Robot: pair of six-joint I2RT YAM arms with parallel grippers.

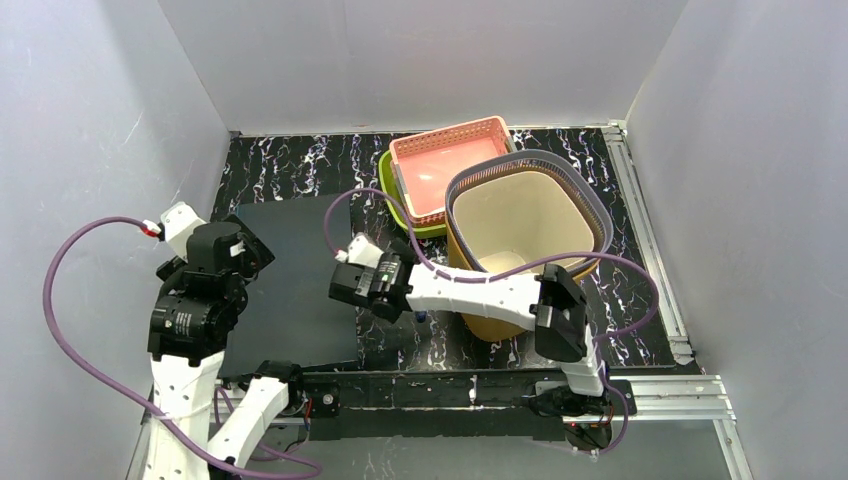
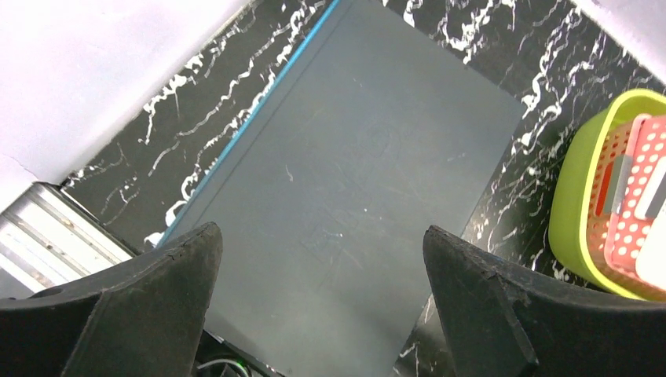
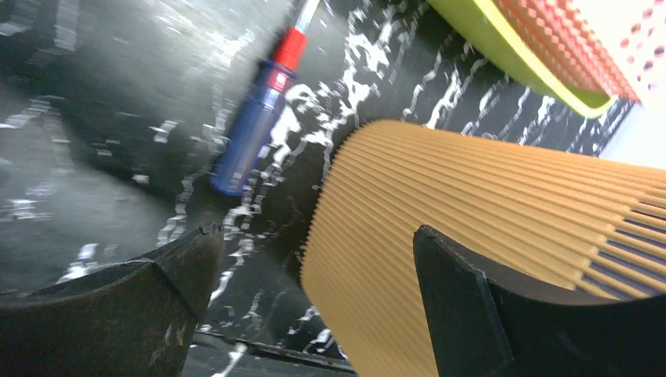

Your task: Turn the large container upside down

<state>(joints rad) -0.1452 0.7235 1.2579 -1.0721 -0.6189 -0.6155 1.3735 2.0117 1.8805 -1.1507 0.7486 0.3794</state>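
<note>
The large container (image 1: 520, 215) is a tan ribbed bin with a grey rim, standing upright with its mouth up at the right middle of the table. Its ribbed side (image 3: 471, 204) fills the right of the right wrist view. My right gripper (image 1: 375, 298) hangs low just left of the bin's base. It (image 3: 314, 236) is open, with one finger over the bin's wall and the other over the table, gripping nothing. My left gripper (image 1: 235, 250) is open above the dark mat (image 2: 353, 157), and its jaws (image 2: 320, 229) hold nothing.
A pink perforated basket (image 1: 445, 165) sits nested in a lime green one (image 1: 392, 190) right behind the bin. A blue-handled screwdriver with a red band (image 3: 251, 133) lies on the marble tabletop left of the bin. White walls close in three sides.
</note>
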